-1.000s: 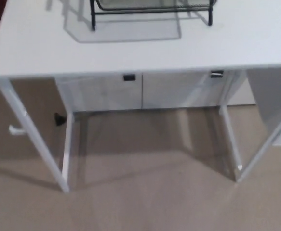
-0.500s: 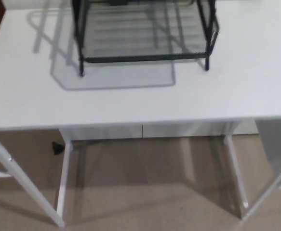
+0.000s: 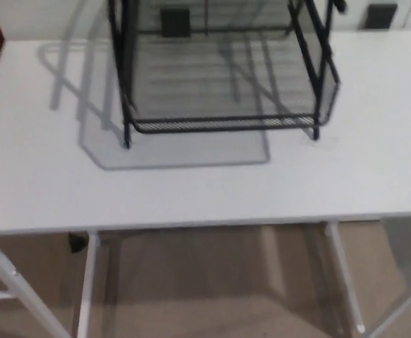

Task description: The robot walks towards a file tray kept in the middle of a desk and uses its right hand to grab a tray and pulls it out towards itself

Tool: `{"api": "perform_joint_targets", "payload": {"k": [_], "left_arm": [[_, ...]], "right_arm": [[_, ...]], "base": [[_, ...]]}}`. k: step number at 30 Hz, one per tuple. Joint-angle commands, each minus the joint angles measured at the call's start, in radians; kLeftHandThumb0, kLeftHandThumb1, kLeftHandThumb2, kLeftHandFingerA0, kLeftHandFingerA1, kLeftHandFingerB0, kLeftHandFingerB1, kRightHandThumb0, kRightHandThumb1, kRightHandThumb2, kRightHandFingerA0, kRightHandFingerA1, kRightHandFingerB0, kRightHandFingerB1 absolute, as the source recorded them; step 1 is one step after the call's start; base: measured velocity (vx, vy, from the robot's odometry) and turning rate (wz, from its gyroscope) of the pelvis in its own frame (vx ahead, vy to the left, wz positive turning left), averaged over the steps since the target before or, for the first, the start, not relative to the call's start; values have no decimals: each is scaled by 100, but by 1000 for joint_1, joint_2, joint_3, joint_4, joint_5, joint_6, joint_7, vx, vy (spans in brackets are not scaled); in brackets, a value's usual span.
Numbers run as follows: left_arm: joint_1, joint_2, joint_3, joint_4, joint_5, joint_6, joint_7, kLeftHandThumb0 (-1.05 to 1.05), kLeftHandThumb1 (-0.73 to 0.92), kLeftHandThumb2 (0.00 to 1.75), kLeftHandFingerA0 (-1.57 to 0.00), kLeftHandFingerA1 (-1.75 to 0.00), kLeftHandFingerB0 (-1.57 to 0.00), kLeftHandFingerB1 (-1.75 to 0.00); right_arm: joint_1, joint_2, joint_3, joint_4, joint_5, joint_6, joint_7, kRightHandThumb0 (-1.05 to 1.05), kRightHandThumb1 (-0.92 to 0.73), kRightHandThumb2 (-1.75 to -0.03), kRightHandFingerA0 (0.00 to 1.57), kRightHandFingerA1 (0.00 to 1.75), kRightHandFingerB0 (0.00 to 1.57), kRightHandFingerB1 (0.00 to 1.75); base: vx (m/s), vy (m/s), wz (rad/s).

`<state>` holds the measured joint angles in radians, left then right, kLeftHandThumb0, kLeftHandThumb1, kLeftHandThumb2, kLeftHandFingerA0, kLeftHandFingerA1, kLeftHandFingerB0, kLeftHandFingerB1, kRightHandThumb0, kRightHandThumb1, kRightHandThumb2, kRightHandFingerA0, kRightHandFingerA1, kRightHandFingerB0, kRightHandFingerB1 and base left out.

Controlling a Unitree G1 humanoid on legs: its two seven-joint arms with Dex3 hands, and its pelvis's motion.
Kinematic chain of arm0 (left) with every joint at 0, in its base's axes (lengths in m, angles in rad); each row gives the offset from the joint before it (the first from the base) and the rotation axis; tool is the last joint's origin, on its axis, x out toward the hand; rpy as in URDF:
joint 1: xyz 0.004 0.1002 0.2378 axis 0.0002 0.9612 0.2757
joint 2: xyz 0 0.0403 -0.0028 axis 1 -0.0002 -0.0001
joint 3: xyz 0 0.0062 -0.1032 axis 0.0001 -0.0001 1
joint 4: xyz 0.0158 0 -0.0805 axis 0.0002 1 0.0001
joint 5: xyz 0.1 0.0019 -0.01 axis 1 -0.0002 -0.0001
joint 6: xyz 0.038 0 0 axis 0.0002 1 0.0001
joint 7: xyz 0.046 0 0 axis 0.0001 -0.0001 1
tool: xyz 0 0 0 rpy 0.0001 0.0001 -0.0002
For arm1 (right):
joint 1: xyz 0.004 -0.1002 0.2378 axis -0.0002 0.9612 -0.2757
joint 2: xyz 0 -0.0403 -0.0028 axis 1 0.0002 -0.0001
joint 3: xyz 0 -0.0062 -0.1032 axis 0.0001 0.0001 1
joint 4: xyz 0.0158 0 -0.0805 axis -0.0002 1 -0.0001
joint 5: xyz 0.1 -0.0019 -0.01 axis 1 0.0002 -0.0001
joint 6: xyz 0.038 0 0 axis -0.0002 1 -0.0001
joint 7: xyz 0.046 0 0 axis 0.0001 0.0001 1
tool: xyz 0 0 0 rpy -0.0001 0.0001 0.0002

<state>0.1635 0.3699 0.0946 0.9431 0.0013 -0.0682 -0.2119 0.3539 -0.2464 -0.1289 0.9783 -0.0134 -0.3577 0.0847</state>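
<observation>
- Head view: the whole picture has slid since the earlier frames, so that's the camera moving, not the stuff on the bench (image 3: 43, 190). A second ago only the front foot of the file tray (image 3: 223, 77) peeked in at the top edge; half a second ago more of it showed; now it fills most of the upper middle
- The file tray is a black wire-mesh rack standing upright on the white bench, roughly central left to right and set back from the near edge. Its top is cut off by the frame, so I can't count the tiers
- The bottom tray (image 3: 223, 124) sits inside the frame, its front rail running between the two front posts, not pulled out as far as I can see
- Pale grey shadow (image 3: 177, 155) of the rack falls on the bench to the front and left of it
- Less of the underside shows than before: just the white legs (image 3: 342, 274) and a strip of beige floor (image 3: 205, 282) along the bottom
- Neither robot hand is in the shot, left or right, so no telling how their fingers stand, and nothing has hold of the tray
</observation>
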Motion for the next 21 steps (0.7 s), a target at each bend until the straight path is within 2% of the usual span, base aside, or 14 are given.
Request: {"api": "perform_joint_targets", "payload": {"k": [1,7,17,18,19,21], "left_arm": [[0,18,-5,-21,7,-19,-24,-32,78,72,-11,-45,-10,-39],[-10,20,1,-39,0,4,-20,-31,78,73,-13,-47,-11,-39],[11,25,-9,-65,15,20,-7,-30,79,74,-16,-51,-10,-40],[11,27,-12,-65,19,25,-5,-24,82,63,-19,-50,-13,-36],[12,28,-9,-64,17,24,-7,-30,78,72,-19,-54,-11,-40],[10,27,-2,-47,8,7,-18,-31,78,73,-13,-47,-10,-39]], "right_arm": [[-17,-11,3,29,-13,-20,-20,-42,-67,-59,44,47,38,40],[-29,-7,3,55,-10,-43,-21,-42,-68,-60,45,48,38,40],[-10,4,-6,73,-2,-53,-12,-42,-67,-59,46,48,38,39],[-11,3,-6,81,-1,-61,-8,-41,-67,-59,46,48,38,40],[-11,4,-6,84,0,-68,-5,-42,-67,-59,47,48,38,40],[0,4,1,59,-7,-68,-9,-41,-68,-59,48,50,38,41]], "base": [[158,91,-9],[173,-42,12],[180,-212,7],[55,-57,-6],[74,-8,-12],[50,35,-14]]}}
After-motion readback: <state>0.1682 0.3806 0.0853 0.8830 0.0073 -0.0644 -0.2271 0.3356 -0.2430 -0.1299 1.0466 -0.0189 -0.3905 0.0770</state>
